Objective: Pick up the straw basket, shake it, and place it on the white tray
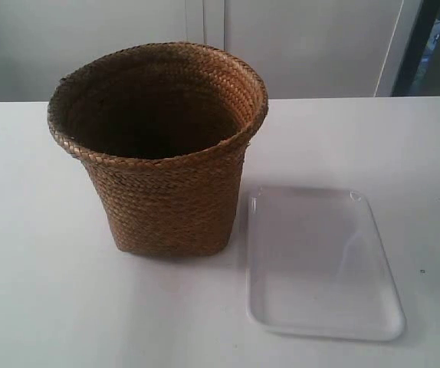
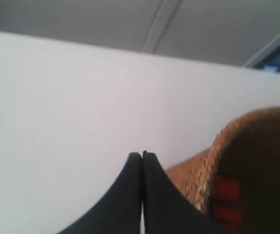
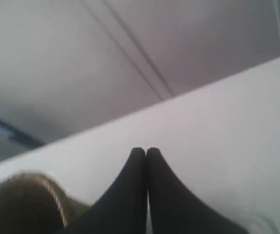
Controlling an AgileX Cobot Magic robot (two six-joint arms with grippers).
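There is one straw basket [image 1: 159, 153] and one white tray [image 1: 323, 264], both on the white table [image 1: 44, 307]. The basket stands upright, its wide braided rim on top and its inside dark. In the exterior view the tray lies flat just beside the basket's base, on the right of it. Their edges are very close, and I cannot tell if they touch. The basket is not on the tray.

Two grippers are seen, one in each wrist view. The left gripper [image 2: 142, 155] has its two black fingers pressed together and holds nothing. The basket's rim [image 2: 257, 141] is near it, to one side, but apart from it. The right gripper [image 3: 146, 151] is closed in the same way and also empty. A blurred part of the basket [image 3: 25, 197] shows beside it.
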